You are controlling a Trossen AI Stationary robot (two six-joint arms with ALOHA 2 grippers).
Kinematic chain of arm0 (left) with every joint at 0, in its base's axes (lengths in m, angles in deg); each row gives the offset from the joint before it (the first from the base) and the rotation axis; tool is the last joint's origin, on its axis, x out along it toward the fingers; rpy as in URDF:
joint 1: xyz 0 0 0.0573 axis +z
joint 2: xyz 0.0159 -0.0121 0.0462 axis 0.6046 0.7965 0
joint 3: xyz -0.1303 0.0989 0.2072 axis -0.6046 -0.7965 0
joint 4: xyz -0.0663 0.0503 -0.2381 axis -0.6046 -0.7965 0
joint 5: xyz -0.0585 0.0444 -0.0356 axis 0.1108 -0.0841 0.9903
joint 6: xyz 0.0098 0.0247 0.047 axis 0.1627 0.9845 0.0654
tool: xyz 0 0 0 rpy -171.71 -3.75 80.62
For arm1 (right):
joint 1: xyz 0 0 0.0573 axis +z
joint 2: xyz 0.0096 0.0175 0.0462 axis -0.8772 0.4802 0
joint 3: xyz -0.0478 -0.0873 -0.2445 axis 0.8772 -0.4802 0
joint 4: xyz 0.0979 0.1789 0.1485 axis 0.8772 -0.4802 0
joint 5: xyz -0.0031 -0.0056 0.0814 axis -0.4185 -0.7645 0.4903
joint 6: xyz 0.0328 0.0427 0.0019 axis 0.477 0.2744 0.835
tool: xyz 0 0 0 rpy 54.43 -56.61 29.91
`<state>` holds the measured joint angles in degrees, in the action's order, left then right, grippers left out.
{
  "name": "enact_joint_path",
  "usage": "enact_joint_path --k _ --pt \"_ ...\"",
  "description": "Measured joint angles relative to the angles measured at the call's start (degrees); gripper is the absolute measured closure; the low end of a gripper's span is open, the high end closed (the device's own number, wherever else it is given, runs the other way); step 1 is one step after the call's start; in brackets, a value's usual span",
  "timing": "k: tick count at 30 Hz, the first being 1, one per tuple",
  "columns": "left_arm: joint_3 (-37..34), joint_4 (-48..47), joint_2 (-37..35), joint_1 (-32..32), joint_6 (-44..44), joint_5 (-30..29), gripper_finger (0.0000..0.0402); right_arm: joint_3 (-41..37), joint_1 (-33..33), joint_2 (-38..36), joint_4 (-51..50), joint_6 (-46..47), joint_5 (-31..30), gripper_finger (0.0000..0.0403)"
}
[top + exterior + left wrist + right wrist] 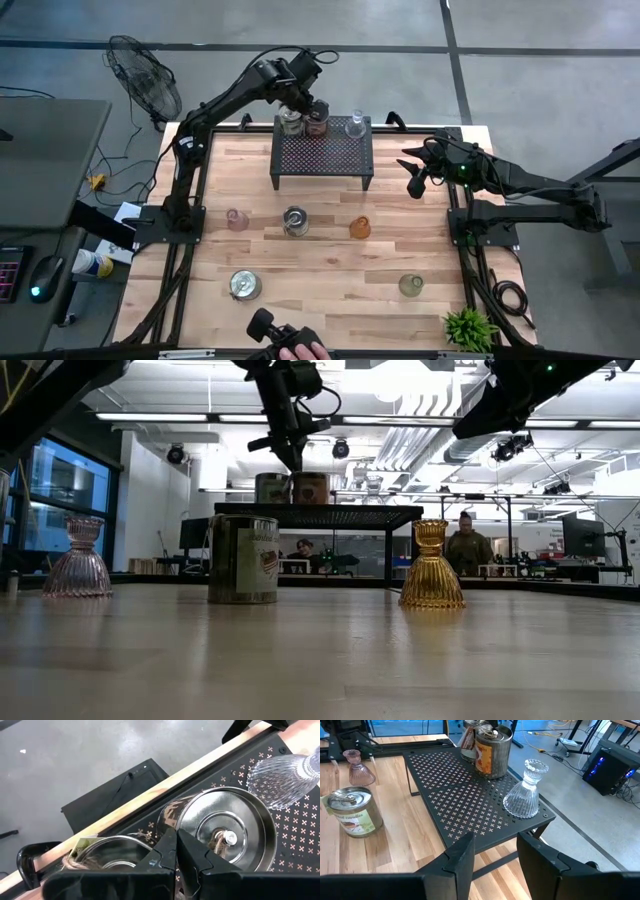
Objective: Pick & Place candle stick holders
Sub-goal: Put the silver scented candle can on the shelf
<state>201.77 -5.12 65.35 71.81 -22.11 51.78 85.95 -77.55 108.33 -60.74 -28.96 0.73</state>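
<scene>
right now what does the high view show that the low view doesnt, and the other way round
Only the high view: the greenish holder, the silvery tin near the table's front, and the potted plant.

Only the low view: people in the room behind the table.

Both: the pink holder, the amber holder, the middle tin, and the left gripper, shut above the two tins on the stand, and the right gripper, open beside the stand.

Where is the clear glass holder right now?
In the high view, the clear glass holder stands on the black perforated stand, at its back right corner, right of two tin holders.
</scene>
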Motion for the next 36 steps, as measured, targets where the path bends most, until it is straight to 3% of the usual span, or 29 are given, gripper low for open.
enact_joint_path --k 36 --pt "-0.13 -0.77 0.35 0.33 -1.1 -1.15 0.0401 0.0 0.0 0.0 0.0 0.0 0.0 0.0263"
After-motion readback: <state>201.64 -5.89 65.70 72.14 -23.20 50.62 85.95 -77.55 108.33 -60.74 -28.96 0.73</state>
